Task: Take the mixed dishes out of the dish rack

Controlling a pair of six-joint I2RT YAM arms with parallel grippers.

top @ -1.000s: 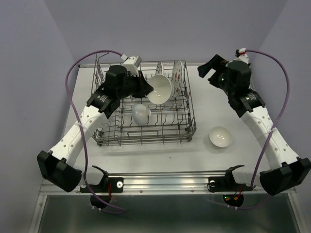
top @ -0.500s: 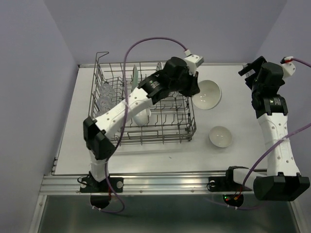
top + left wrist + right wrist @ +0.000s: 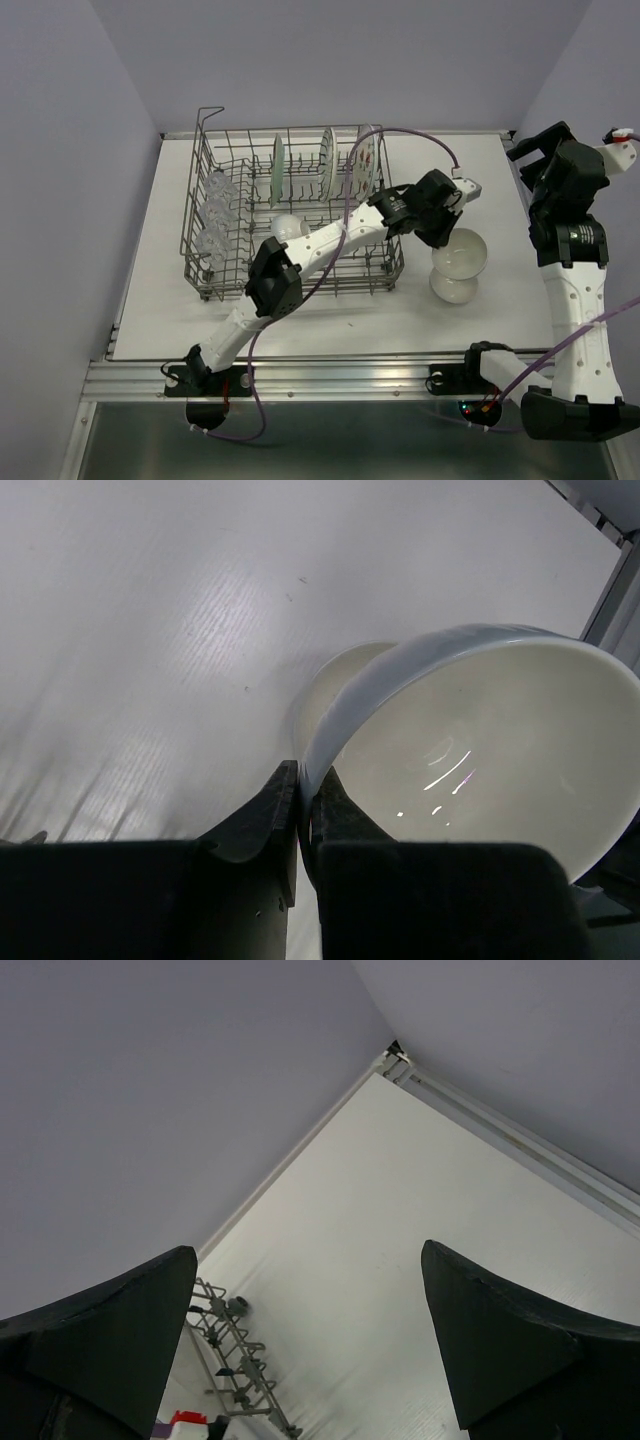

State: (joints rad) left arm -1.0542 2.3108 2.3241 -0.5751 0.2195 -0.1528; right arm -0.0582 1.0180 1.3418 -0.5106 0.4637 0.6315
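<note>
as left jaws pinch a glossy white bowl [image 3: 480, 740], right jaws gape.

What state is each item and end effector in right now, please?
Left end effector: shut on white round bowl rim.
Gripped bowl: tilted over lower one.
Lower white bowl: resting on white table.
Right end effector: open, empty.
Grey wire dish rack: holds white mug, upright plates, clear glasses.

White table [image 3: 350, 322], matte, faintly ribbed surface. Pale purple walls [image 3: 350, 60] close it in on left, back, right. Silver metal rail [image 3: 330, 375] along near edge; thin metal trim [image 3: 505, 1132] along far edge.
</note>
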